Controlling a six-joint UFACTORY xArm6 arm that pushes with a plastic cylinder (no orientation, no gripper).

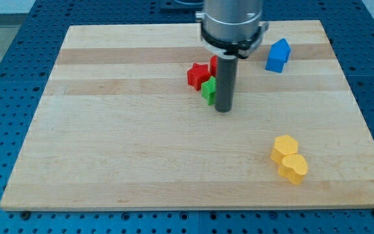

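Observation:
My tip (223, 109) rests on the wooden board (122, 143) a little above its middle. It touches, or nearly touches, the right side of a small green block (208, 89), whose shape is partly hidden by the rod. A red star-shaped block (198, 75) lies just up and left of the green one. A second red block (213, 64) peeks out behind the rod, mostly hidden. Two blue blocks, a cube and a triangular one, stand to the upper right of the tip, well apart from it.
Two yellow blocks lie side by side at the lower right: a hexagonal one (284, 148) and a heart-like one (294, 168). The board sits on a blue perforated table (5, 97). The arm's grey wrist (232, 23) hangs over the top centre.

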